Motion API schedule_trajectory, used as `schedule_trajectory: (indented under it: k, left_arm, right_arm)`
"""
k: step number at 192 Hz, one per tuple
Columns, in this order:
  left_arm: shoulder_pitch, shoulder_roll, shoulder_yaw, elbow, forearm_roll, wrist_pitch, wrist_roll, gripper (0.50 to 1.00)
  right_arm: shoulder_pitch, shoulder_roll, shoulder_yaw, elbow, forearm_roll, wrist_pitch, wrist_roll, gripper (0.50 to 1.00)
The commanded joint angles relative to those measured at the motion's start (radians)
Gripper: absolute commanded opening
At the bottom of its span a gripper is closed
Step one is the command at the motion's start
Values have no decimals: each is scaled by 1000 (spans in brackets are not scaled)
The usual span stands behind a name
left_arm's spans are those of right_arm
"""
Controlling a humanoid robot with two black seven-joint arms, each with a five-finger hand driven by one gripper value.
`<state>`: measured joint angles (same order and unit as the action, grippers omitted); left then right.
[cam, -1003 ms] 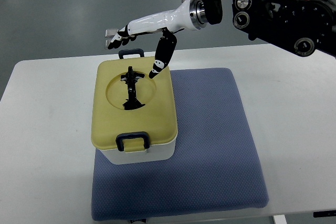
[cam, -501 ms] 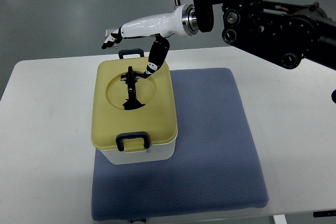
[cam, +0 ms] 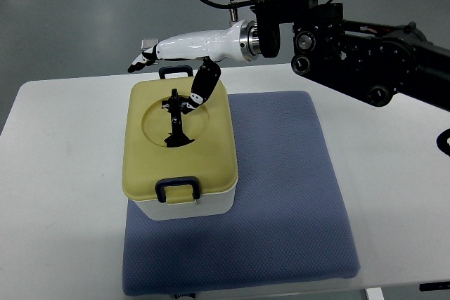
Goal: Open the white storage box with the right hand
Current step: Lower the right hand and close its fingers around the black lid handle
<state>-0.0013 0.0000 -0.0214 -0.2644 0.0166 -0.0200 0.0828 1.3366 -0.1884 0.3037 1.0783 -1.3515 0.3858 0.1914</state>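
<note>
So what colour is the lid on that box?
The lid is pale yellow with dark latches; the top view shows it clearly.

The right arm (cam: pixel 351 33) reaches in from the right, its hand (cam: pixel 184 50) stretched leftward, fingers (cam: pixel 140 57) seemingly spread, thumb (cam: pixel 200 89) angled down.

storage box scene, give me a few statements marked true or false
1. The storage box sits on a blue mat. True.
2. The yellow lid is off and lies on the table. False: it is on the box, closed.
3. The right hand is above the far end of the box. True.
4. The right hand grips the near latch. False: it holds nothing, fingers extended.
5. The left hand rests on the mat. False: it is not in view.
</note>
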Motion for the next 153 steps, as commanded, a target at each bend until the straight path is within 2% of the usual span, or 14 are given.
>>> schedule_trajectory:
  k: [1,60,76,103,118,124,135,153]
  left_arm:
    - [0,0,0,4,0,0,0,1000]
    - [0,0,0,4,0,0,0,1000]
    - [0,0,0,4,0,0,0,1000]
    - [1,0,0,4,0,0,0,1000]
    - [0,0,0,4,0,0,0,1000]
    - [1,0,0,4,0,0,0,1000]
    - [1,0,0,5,0,0,0,1000]
    - [1,0,0,5,0,0,0,1000]
  right_arm:
    - [-8,9,-2,0,-2,-1,0,924]
    - [-42,20,-2,0,-8,-48,2,913]
    - [-43,20,-2,0,-8,-58,3,895]
    - [-43,20,-2,0,-8,-73,11,782]
    - [-43,20,-2,-1,-8,-81,17,625]
    - [-45,20,-2,0,-9,-81,17,599]
    - [-47,20,-2,0,-14,-81,19,511]
    - [-48,20,-2,0,-17,-82,20,500]
